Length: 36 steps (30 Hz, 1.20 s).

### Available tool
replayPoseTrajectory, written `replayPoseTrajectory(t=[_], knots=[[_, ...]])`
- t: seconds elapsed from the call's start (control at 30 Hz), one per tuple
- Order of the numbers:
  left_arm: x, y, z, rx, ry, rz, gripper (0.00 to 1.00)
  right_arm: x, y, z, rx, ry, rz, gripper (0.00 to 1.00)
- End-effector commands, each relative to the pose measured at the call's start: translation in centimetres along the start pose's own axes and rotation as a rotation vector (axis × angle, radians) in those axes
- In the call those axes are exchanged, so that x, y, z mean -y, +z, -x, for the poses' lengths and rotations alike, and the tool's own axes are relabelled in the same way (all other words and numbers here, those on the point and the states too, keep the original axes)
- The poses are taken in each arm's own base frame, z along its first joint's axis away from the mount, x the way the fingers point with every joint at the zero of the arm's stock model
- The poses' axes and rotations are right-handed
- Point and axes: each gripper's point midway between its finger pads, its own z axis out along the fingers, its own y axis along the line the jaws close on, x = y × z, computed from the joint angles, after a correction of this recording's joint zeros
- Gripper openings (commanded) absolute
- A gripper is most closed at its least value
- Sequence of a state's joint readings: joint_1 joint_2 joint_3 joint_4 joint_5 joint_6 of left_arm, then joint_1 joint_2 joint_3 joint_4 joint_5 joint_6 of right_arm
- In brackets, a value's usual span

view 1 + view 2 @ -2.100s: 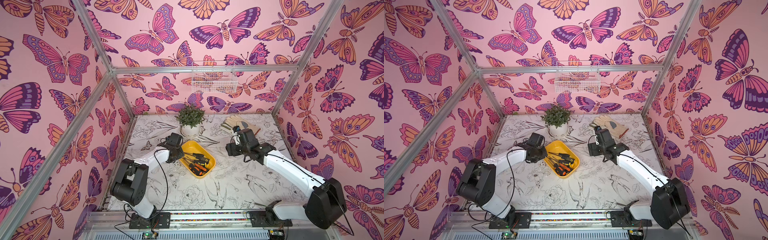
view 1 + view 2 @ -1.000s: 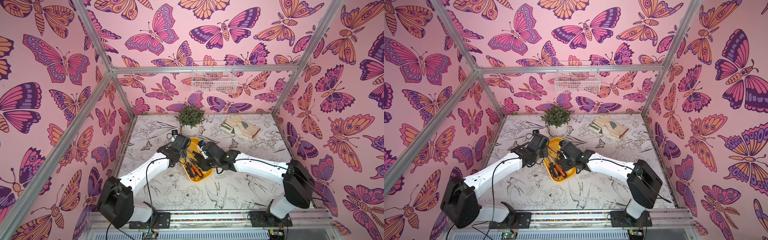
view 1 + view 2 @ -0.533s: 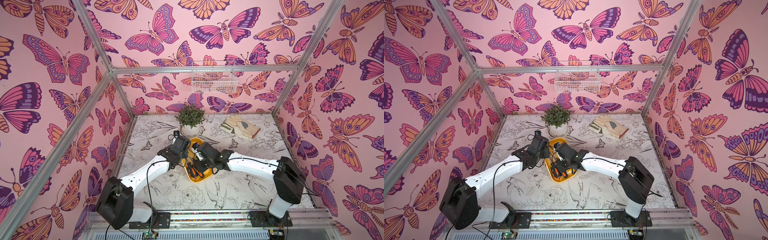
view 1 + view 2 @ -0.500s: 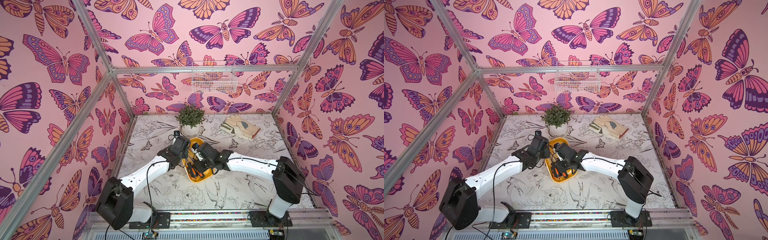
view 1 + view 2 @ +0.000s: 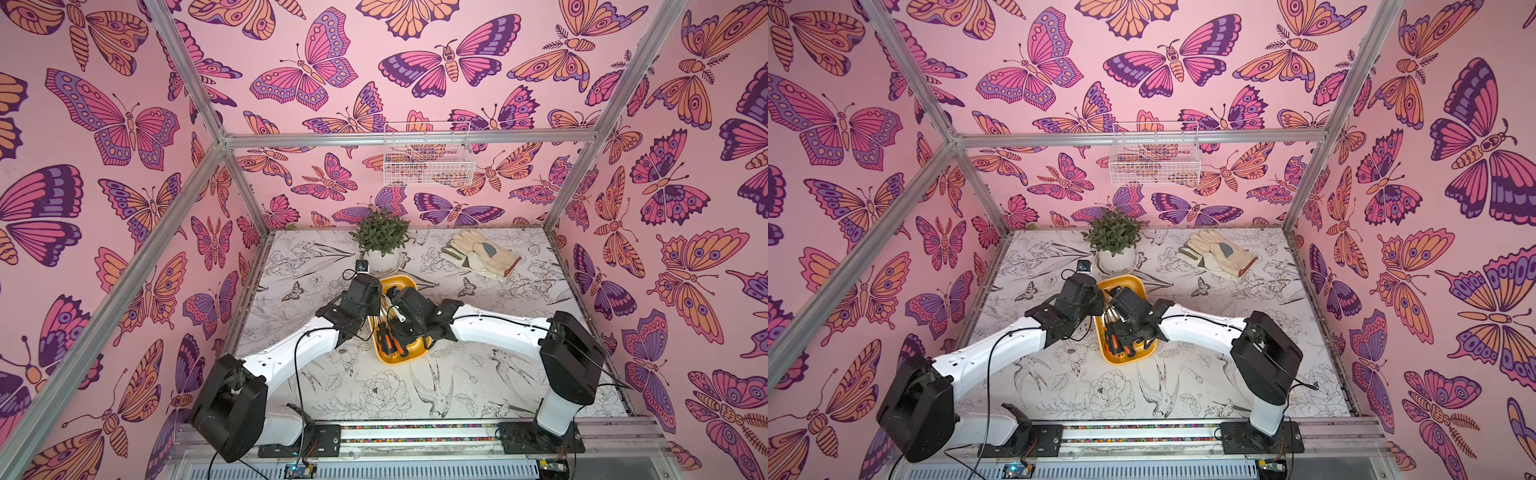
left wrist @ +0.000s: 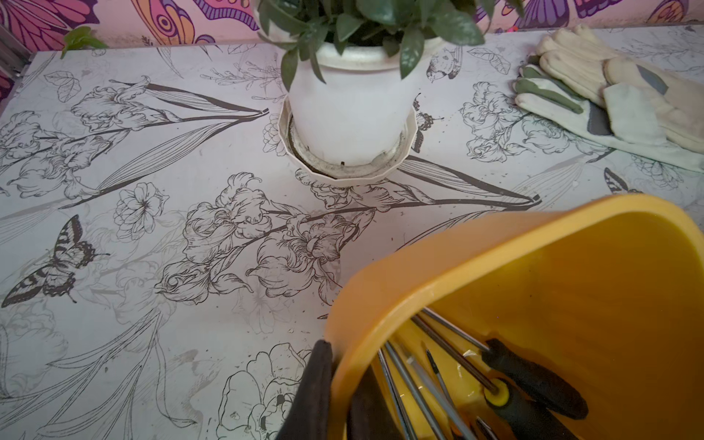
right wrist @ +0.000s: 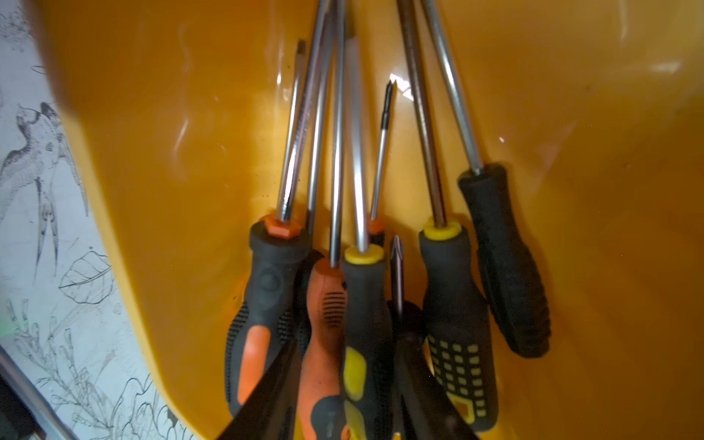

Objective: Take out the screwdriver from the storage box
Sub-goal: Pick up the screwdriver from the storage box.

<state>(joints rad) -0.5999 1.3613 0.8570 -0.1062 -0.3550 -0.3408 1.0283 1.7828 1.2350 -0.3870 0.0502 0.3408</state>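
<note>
Screwdrivers (image 7: 362, 304) lie bunched in the yellow storage box (image 5: 405, 280) at the middle of the bench (image 5: 457, 374). Their handles are crowded at the box's 6 o'clock end and their steel shafts fan toward 12 o'clock. The handles are black with orange, orange with black, black with yellow, and one plain black; the tips are a mix of flat and cross.

The left claw (image 6: 341, 388) is closed on the box's rim at about 9 o'clock, one finger outside the wall and one inside. The right claw (image 7: 344, 392) reaches in from 3 o'clock. Its fingers straddle an orange handle and a yellow-marked one, but the wrist view is blurred, so I cannot tell whether it grips either.

A potted plant (image 5: 380, 249) stands at 12 o'clock from the box, and a pair of gloves (image 5: 482, 253) lies toward 1 o'clock.

Two seconds ago the box lay slantwise and the right arm was off near the gloves. Now the box runs from 12 to 6 o'clock, and the right claw has come down among the handles, its fingers closer together than a second ago.
</note>
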Motion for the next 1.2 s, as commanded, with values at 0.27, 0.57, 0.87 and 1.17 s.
replayPoseTrajectory(t=[0.27, 0.57, 0.87, 1.17], knots=[[2.3, -1.5, 2.9, 0.136, -0.046, -0.101, 0.0, 1.3, 1.1, -1.3, -0.062, 0.017, -0.09, 0.33], [2.1, -1.4, 2.5, 0.13, -0.045, -0.091, 0.0, 1.6, -0.6, -0.3, -0.001, 0.033, -0.1, 0.08], [2.1, -0.7, 2.1, 0.116, -0.025, -0.075, 0.0, -0.3, -4.7, 1.3, 0.168, 0.053, 0.054, 0.0], [2.4, 0.1, 1.9, 0.102, 0.001, -0.07, 0.0, 0.6, -8.8, 0.2, 0.224, 0.103, 0.064, 0.0]])
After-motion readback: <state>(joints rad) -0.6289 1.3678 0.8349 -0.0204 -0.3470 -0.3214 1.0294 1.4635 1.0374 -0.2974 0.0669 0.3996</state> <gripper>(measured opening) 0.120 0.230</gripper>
